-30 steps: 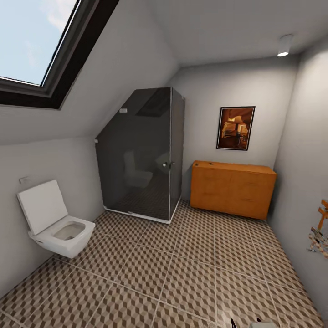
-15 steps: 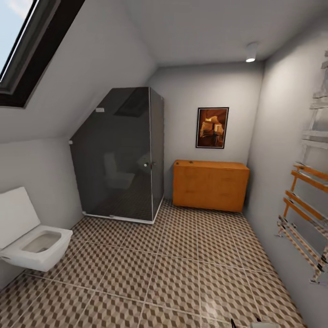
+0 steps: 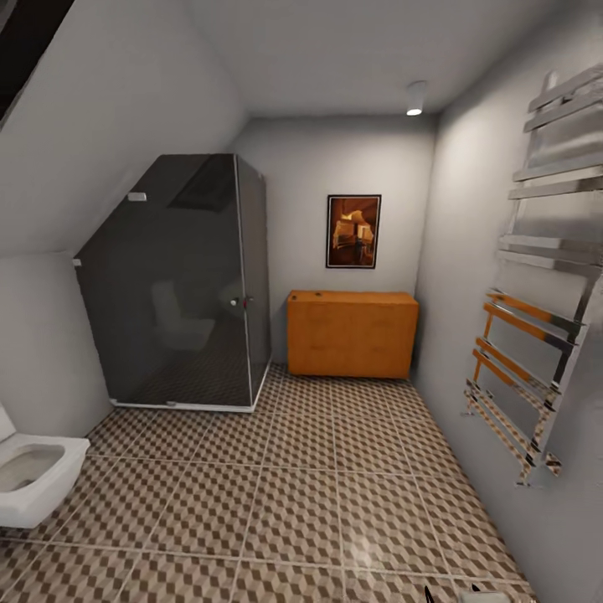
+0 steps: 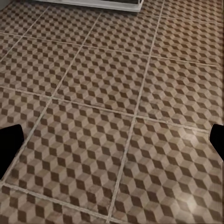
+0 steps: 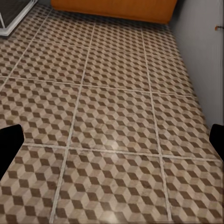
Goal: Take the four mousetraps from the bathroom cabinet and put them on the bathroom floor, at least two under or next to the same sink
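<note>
cabinet ahead, traps not seen yet

the cabinet [image 3: 352,333] stands against the far wall, across the bathroom floor [image 3: 310,486]. you can't spot any mousetraps yet. they're likely light, thin and stiff, so pinch one by its edges. both grippers look spread wide, holding nothing.

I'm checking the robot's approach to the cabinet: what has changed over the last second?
The robot turned right. The cabinet, shower stall and picture slid left in the head view, the toilet nearly left the frame, the skylight dropped out, and a towel rack came in on the right wall. Nothing was grasped or released; the fixtures and bathroom floor look unmoved.
</note>
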Controlling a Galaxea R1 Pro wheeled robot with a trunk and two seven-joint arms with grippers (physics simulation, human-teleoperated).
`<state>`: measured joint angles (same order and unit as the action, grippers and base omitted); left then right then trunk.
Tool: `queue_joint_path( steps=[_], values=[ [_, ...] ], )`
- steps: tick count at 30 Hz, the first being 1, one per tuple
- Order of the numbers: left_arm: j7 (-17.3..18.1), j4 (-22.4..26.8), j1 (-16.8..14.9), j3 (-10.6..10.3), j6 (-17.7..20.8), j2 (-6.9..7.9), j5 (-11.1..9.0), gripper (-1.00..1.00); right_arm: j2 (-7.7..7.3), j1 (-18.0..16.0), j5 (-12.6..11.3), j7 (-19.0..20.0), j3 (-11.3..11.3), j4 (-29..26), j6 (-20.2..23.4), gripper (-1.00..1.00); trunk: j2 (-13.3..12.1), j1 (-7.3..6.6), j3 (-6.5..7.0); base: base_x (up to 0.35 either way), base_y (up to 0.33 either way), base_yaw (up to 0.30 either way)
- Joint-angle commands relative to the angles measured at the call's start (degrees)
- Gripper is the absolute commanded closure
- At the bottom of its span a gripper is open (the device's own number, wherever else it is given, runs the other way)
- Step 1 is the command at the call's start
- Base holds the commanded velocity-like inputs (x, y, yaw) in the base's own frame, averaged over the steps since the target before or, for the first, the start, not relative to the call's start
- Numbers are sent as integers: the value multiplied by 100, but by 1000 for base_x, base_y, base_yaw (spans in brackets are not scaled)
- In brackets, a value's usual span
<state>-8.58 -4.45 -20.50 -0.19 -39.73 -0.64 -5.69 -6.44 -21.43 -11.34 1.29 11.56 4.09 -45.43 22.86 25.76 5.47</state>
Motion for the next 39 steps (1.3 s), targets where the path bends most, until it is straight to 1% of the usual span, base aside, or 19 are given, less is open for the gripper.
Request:
queue_joint_path(
  steps=[1,11,39],
  values=[
    [14,-19,-7,-7,-35,-1,-41,-100,2,-9,-53,13,48,22,-27,-100,5,2,-7,0,0,-131],
    [14,-21,-7,-7,-35,-5,-42,-100,2,-10,-40,-9,56,22,-21,-100,5,2,-48,0,0,-24],
    [14,-21,-7,-7,-35,1,-45,-100,2,-7,-22,-39,66,22,-1,-100,5,2,-305,0,0,0]
  ],
)
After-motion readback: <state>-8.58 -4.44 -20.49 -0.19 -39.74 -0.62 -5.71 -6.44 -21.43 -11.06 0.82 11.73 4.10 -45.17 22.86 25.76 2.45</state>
